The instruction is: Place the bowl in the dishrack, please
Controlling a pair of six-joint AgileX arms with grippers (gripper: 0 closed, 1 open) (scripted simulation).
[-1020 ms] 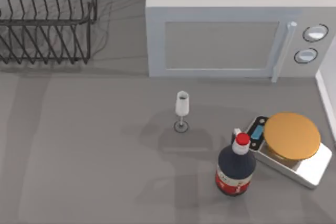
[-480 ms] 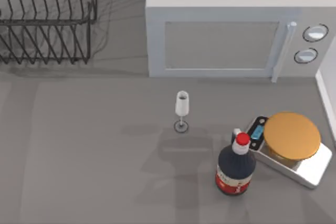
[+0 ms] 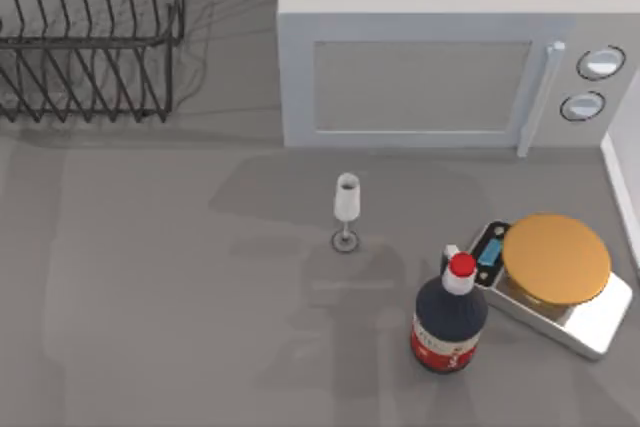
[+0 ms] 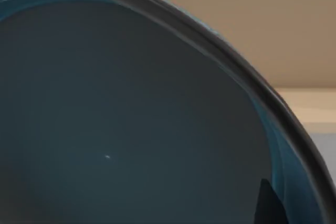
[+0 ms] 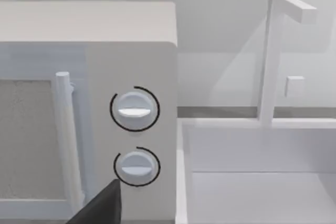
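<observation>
The bowl [image 4: 131,129] is very close in the left wrist view: a glossy blue inside with a dark curved rim, seen against a beige wall. One dark fingertip [image 4: 269,205] of my left gripper lies against the bowl's inner wall near the rim, so the bowl is held up off the table. The dishrack [image 3: 90,42], black wire with slanted tines, stands at the table's far left corner in the top view. In the right wrist view a dark finger [image 5: 102,205] of my right gripper points at the microwave's knob side.
A white microwave [image 3: 430,67] stands at the back right, its knobs [image 5: 134,109] facing the right wrist. A small wine glass [image 3: 346,209], a dark red-capped bottle [image 3: 449,317] and an orange-topped scale [image 3: 555,277] stand right of centre. A white basin [image 5: 257,182] adjoins the microwave.
The soft shadows on the table's middle have spread wider and reach toward the microwave's front. The glass, bottle, scale and dishrack have not moved.
</observation>
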